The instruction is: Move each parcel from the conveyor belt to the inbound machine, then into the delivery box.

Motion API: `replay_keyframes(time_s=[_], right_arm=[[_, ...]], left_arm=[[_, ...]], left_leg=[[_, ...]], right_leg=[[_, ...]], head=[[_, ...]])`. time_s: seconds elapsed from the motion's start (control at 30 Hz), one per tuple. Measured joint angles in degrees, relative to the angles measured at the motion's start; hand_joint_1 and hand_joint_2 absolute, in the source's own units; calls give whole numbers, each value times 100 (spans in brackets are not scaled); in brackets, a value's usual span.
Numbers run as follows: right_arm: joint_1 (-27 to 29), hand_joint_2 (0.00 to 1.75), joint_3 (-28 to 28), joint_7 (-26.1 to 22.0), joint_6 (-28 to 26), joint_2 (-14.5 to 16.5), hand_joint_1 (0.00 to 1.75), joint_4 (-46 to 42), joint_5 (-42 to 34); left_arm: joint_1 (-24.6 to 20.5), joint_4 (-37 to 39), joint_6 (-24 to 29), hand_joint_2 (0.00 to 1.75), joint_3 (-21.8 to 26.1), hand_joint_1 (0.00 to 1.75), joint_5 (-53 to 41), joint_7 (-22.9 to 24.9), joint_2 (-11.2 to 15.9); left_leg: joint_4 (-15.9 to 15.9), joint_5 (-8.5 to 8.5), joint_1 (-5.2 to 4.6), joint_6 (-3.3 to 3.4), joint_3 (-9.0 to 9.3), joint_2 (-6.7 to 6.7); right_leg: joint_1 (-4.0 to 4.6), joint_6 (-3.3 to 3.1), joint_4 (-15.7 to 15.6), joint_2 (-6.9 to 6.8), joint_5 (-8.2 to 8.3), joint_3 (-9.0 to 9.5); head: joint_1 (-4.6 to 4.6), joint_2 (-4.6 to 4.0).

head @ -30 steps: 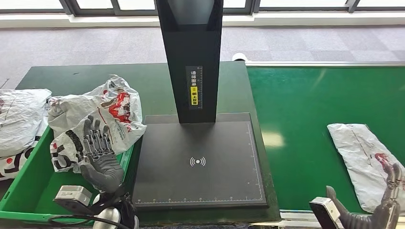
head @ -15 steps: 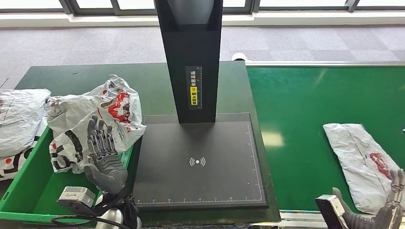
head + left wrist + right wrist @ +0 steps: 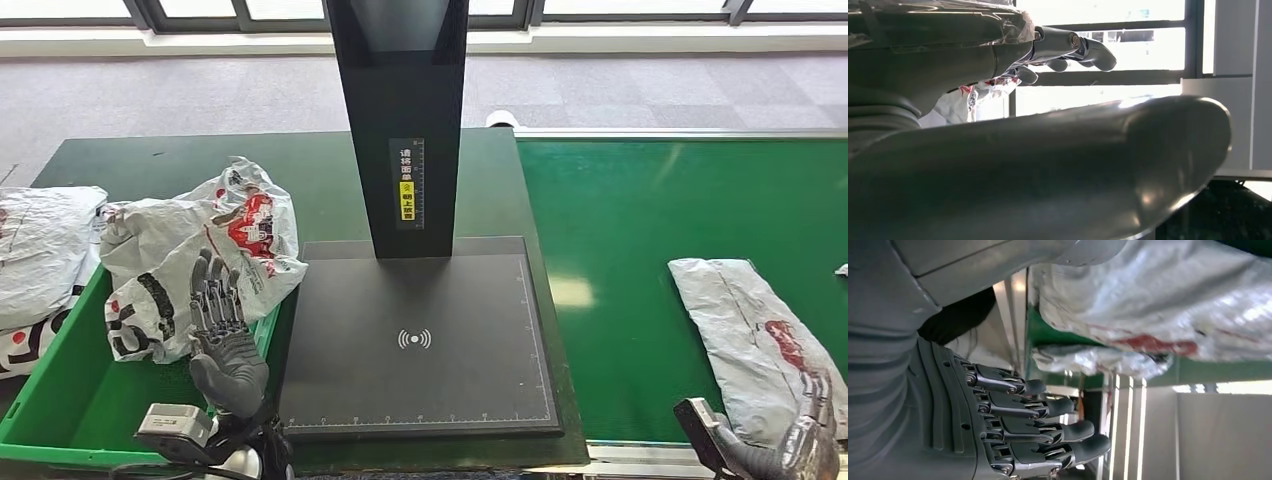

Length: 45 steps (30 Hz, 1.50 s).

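Right hand (image 3: pixel 812 440) of the humanoid hovered at the near end of a crumpled grey plastic mailer parcel with a red logo (image 3: pixel 755 335), fingers extended and apart, gripping nothing. That parcel lay flat on the green conveyor belt (image 3: pixel 650 230), well to the right of the black inbound scanning machine (image 3: pixel 415 340), its long axis running from the belt's middle toward the near right corner, so the near end sat just beyond the right hand's fingertips. In the right wrist view the spread fingers (image 3: pixel 1048 407) were apart from the grey wrap (image 3: pixel 1158 305), close beside it but not plainly touching. By that layout, the right hand was far the nearer one for the pick-up.

Left hand (image 3: pixel 228 335) stood left of the machine's platform, fingers straight and parted, holding nothing, in front of a white-and-red plastic parcel (image 3: pixel 200 255) draped over the rim of the green plastic delivery box (image 3: pixel 60 395).

Compared with a second earlier, the grey parcel had drifted along the belt toward the machine, the right hand had sunk lower toward the near edge, and the left hand had pulled back slightly from the white-and-red parcel.
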Motion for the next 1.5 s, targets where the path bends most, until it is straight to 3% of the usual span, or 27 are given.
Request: replay_keyframes(time_s=[0.17,0.3,0.57,0.83,0.87,0.97,1.0,1.5], right_arm=[[-549,175,-108,447,29,-922,0,1770,199],[-738,175,-140,489,36,-1288,0,2516,239],[-1041,175,-140,670,158,-1611,0,3131,377],[-1280,175,-72,711,14,-1650,0,3385,394],[-1300,175,-66,711,8,-1650,17,3407,391],[-1349,175,-48,705,72,-1650,148,3465,405],[-1363,175,-34,708,129,-1649,175,3486,420],[-1594,175,74,682,750,-1580,175,3656,296]], left_arm=[[99,2,297,0,-43,0,-322,-8,33],[171,4,404,0,-127,0,-327,-8,83],[212,66,574,0,-229,0,-226,-9,180],[380,59,609,0,-247,0,-337,-10,189],[391,59,609,0,-247,0,-344,-10,189],[418,57,609,0,-247,0,-353,-10,189],[423,57,609,0,-247,0,-358,-10,187],[420,60,555,0,-247,0,-470,-10,123]], left_leg=[[1,0,-6,9,-1,-2],[-1,0,-6,9,-2,-3],[-2,1,-1,10,-1,-2],[0,4,-8,15,-4,-2],[0,4,-8,16,-4,-3],[0,5,-7,17,-4,-3],[0,5,-7,17,-4,-3],[1,6,-3,17,2,-2]], right_leg=[[-6,3,0,-2,1,-1],[-5,3,0,-3,0,-3],[-1,5,0,-3,0,3],[-9,13,0,-3,5,2],[-9,13,0,-3,5,2],[-8,13,0,-4,5,1],[-7,13,0,-4,5,1],[-2,12,0,-3,7,5]], head=[[0,0],[0,0],[0,0],[0,0],[0,0],[0,0],[0,0],[0,0]])
